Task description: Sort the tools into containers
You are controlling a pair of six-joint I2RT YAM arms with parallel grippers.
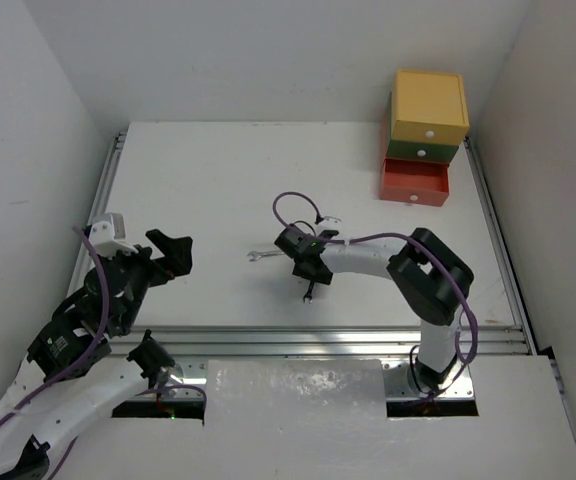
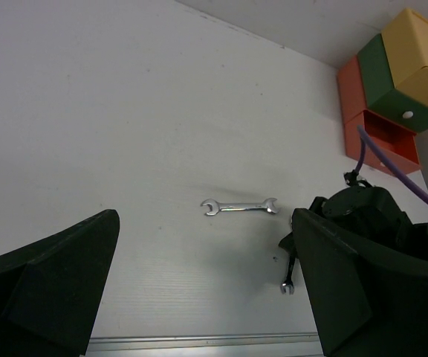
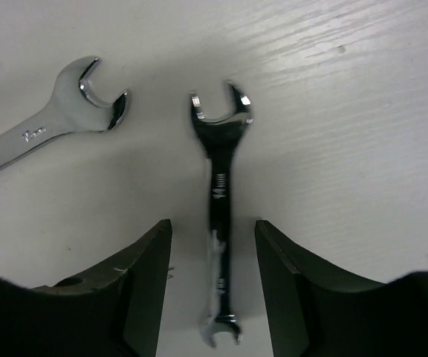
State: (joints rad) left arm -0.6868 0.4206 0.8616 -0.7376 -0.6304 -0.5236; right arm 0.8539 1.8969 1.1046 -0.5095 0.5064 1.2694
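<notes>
Two small silver wrenches lie on the white table. In the right wrist view, one wrench [image 3: 220, 193] lies lengthwise between the fingers [image 3: 148, 275] of my right gripper [image 3: 214, 232], with a gap on each side. The other wrench [image 3: 50, 130] lies just to its left. From above, my right gripper [image 1: 308, 270] hovers low over the first wrench [image 1: 309, 292], and the second wrench [image 1: 261, 256] lies beside it. My left gripper [image 1: 173, 255] hangs open and empty at the left, well away from both wrenches [image 2: 240, 207]. The containers are stacked at the back right: yellow [image 1: 428, 105], green [image 1: 423, 150], orange-red [image 1: 414, 182].
The orange-red drawer [image 2: 381, 137] is pulled open at the bottom of the stack. A purple cable [image 1: 293, 205] loops over the right wrist. Aluminium rails [image 1: 318, 335] border the table's near edge and sides.
</notes>
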